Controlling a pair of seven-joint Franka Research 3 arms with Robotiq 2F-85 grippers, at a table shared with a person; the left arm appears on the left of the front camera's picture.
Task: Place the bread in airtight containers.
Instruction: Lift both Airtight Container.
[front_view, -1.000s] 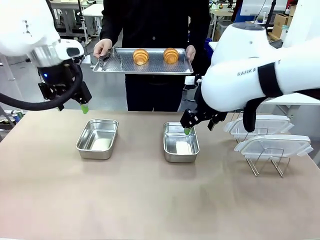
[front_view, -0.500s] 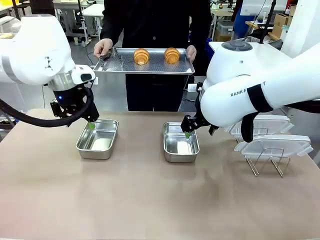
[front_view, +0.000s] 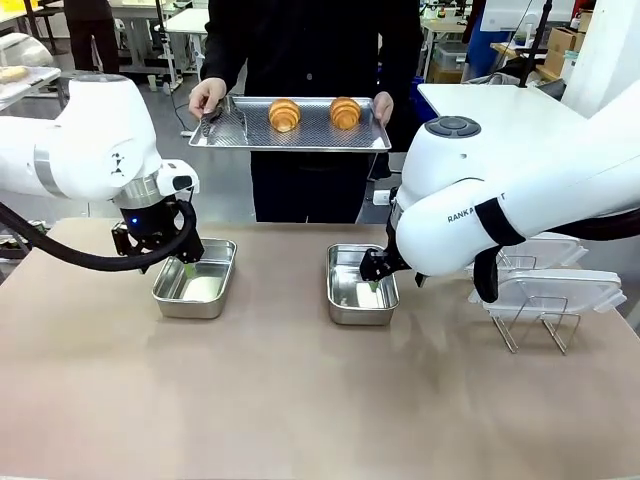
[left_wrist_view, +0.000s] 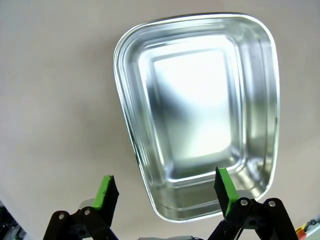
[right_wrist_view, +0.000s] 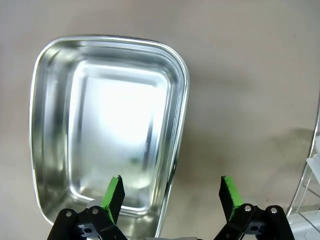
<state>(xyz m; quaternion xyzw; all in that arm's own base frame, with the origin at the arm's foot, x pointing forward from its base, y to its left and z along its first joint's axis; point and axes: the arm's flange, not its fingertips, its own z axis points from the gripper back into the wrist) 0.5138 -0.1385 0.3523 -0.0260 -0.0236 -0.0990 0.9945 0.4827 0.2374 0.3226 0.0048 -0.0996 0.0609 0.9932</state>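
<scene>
My left claw (front_view: 188, 268) is hanging released astride the left tub's (front_view: 170, 296) wall, nearer me than the tray (front_view: 240, 132). Both croissants (front_view: 284, 113) are lying on that tray; I'm judging them light and crushable, needing gentle grips across their thick middles. My right claw (front_view: 372, 285), also released, is straddling the right tub's (front_view: 345, 312) wall.

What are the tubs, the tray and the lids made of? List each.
Tubs: likely stainless steel, polished; mirror-like glare inside. Tray: metal, duller, perforated with fine holes. Lids: seemingly clear plastic; see-through, faintly glossy.
</scene>
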